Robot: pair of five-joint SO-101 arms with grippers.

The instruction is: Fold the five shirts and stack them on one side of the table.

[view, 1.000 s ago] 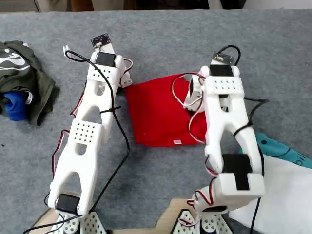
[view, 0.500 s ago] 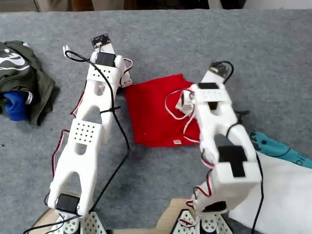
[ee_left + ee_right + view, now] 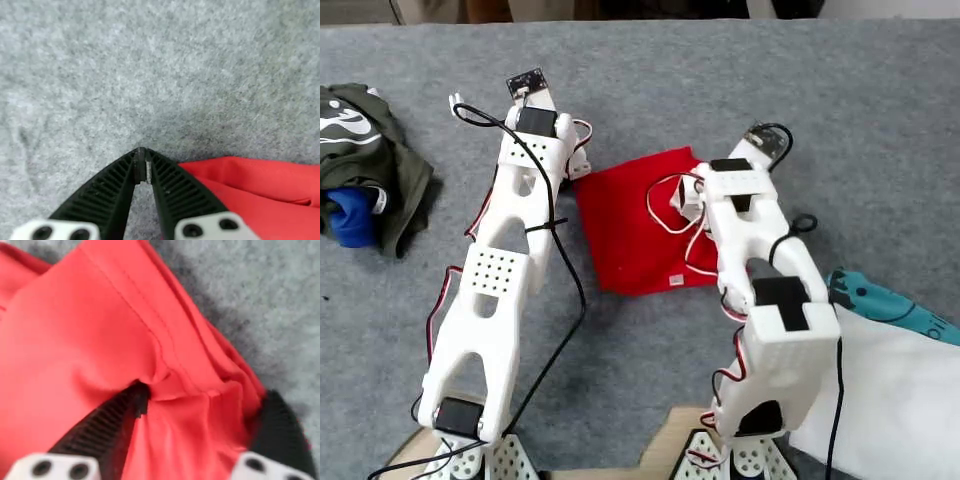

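A red shirt (image 3: 630, 225) lies folded in the middle of the grey felt table (image 3: 650, 80). My left gripper (image 3: 141, 161) is shut, with its tips together on the felt just beside the red shirt's (image 3: 255, 182) far left corner and no cloth between them. The left arm (image 3: 533, 150) stands over that corner. My right arm (image 3: 738, 195) hangs over the shirt's right side. My right gripper (image 3: 205, 402) is open and pressed down into the red shirt (image 3: 100, 330), with a bunched ridge of cloth between its fingers.
A dark green shirt (image 3: 375, 140) with a blue one (image 3: 348, 222) tucked in it lies crumpled at the left edge. A teal shirt (image 3: 885, 300) and a white shirt (image 3: 900, 400) lie at the near right. The arms' wooden base (image 3: 670, 445) is at the front.
My right arm has swung left and farther over the red shirt, dragging the shirt's right side inward. The left arm has not moved.
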